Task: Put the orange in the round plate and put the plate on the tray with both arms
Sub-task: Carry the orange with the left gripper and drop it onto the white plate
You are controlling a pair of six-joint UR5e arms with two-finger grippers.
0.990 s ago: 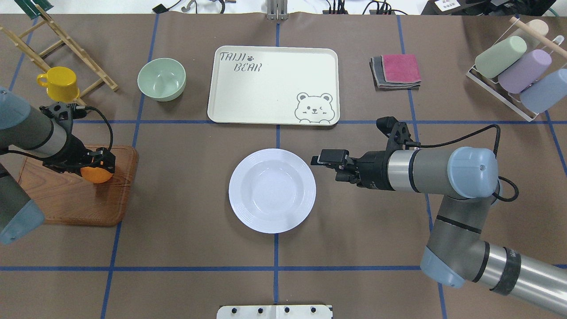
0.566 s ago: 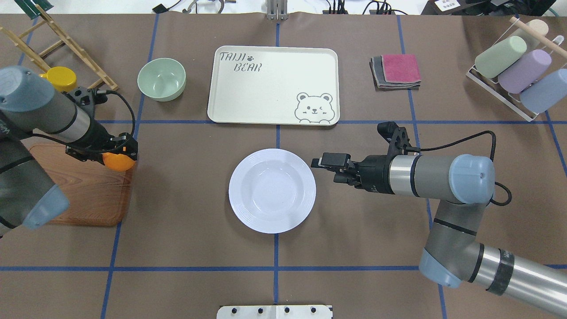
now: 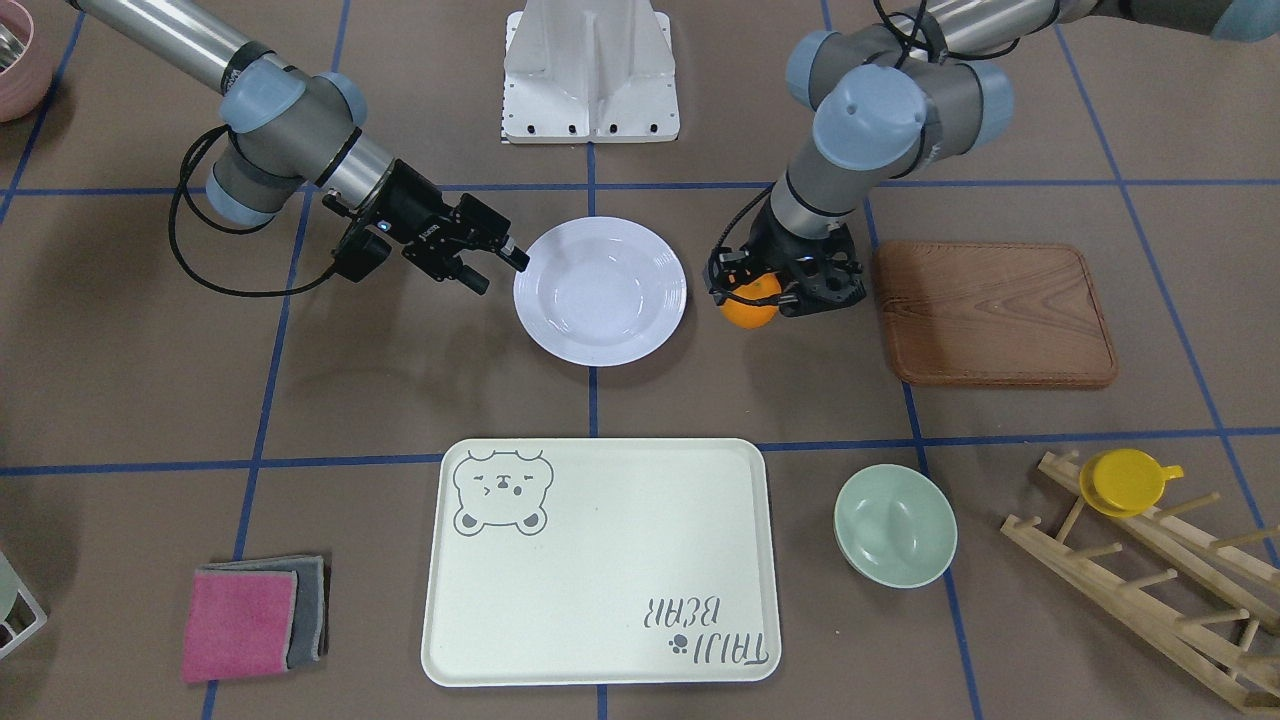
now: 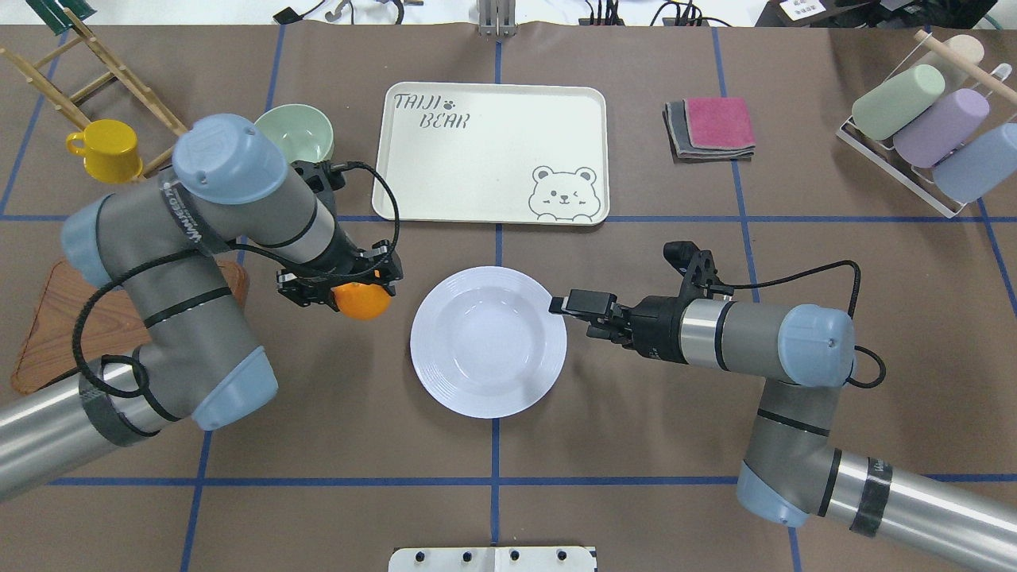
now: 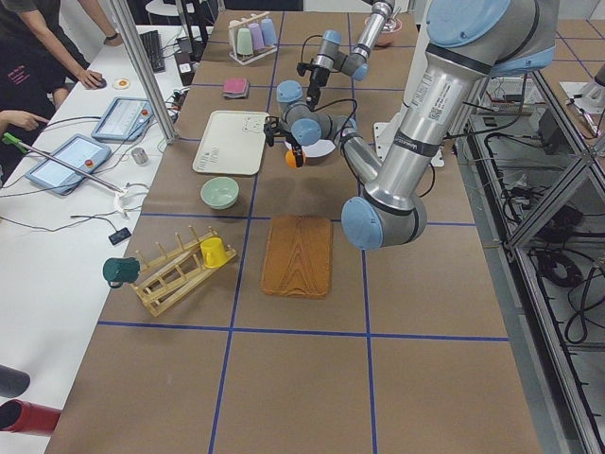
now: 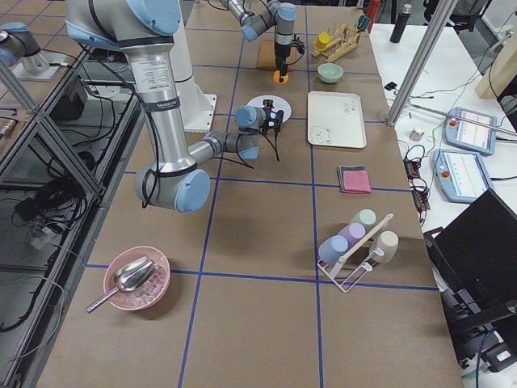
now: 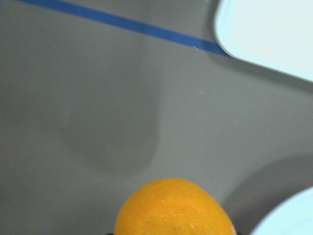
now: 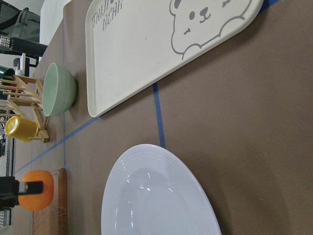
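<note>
Brown paper crossed by blue tape lines covers the table point(image 4: 318, 445), seen here from over the robot's shoulders. At the far left lies a wooden peg rack point(image 4: 119, 75) with a yellow cup point(image 4: 107, 151) against it. Nearer the robot, a brown wooden board point(image 4: 48, 342) sits partly hidden under the left arm point(image 4: 191, 334). A pale-green bowl point(image 4: 306, 127) stands just behind that arm's blue joint cap.

The left gripper point(image 4: 353, 287) points down, its jaws pinching the orange point(image 4: 363, 303). The fruit is held over bare paper between the board and the round plate point(image 4: 488, 342), just beside the plate's left rim and not over it. The left wrist camera shows its dimpled skin at the bottom edge, with paper beyond.

The glossy white plate rests flat on the table at the centre. Beyond it, across a blue line and apart from it, lies the cream tray point(image 4: 489, 155) with its bear face and "TAIJI BEAR" lettering.

The right gripper point(image 4: 558, 304) reaches in slanting downward from the right to the plate's right rim. The front-facing view shows its jaws spread, one of the fingers point(image 3: 505, 250) ending at the rim's edge. It hovers above the rim, not touching it.

Further right lie folded cloths point(image 4: 711, 127), pink on grey, and a wire rack of pastel cups point(image 4: 922, 119).
</note>
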